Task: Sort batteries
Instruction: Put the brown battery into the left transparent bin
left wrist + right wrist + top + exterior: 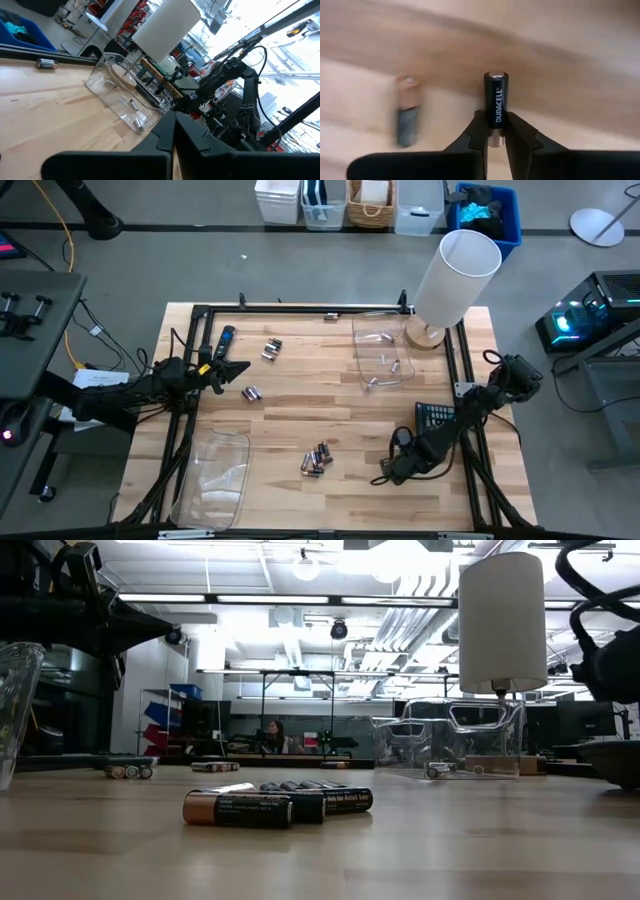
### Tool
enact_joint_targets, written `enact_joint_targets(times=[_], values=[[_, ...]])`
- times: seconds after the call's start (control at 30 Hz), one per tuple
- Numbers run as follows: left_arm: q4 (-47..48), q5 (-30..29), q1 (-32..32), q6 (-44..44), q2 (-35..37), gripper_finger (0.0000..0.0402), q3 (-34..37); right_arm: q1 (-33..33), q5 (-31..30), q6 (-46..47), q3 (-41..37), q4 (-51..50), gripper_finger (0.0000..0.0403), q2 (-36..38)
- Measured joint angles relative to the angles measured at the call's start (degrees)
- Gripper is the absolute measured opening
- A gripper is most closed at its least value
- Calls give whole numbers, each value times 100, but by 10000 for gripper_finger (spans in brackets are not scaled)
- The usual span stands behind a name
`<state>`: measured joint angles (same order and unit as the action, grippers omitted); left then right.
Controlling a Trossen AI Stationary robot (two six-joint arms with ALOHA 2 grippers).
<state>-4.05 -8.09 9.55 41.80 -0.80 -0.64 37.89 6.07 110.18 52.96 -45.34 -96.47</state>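
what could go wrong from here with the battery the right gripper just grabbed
1. The right gripper pinches the Duracell battery only near its lower end, most of it sticking out past the fingertips; it may pivot or slip during the carry.
2. A second battery lies loose close beside it and could get knocked as the arm moves off.
3. The left gripper sits shut, away from this.

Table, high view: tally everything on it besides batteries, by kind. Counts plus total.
Clear containers: 2
Lamp: 1
Calculator: 1
Remote: 1
Total: 5
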Motion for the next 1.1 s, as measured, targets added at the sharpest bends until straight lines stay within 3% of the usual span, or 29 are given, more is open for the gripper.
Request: enact_joint_targets(times=[0.1, 0.2, 0.3, 0.4, 0.57, 0.63, 0.9, 1.1], values=[[0, -1, -1, 0, 0, 0, 2, 13, -130, -274, 495, -1133, 31, 298], [2, 1, -1, 0, 0, 0, 2, -126, -1048, -729, 960, -1470, 31, 677], [2, -1, 0, 0, -2, 0, 0, -590, -2233, -1364, 1287, -710, 31, 915], [-1, -1, -1, 0, -2, 0, 2, -1230, -2644, -2563, 1421, 577, 31, 927], [17, 1, 0, 0, -2, 0, 1, -2171, -2179, -4665, 1642, 3650, 31, 197], [21, -1, 1, 0, -2, 0, 1, -2409, -1751, -5207, 1941, 4234, 31, -264], [26, -1, 0, 0, 0, 0, 0, -2745, -387, -6902, 4260, 4365, 31, -2249], [39, -1, -1, 0, -2, 0, 0, -2706, 83, -7376, 6206, 4335, 31, -3606]])
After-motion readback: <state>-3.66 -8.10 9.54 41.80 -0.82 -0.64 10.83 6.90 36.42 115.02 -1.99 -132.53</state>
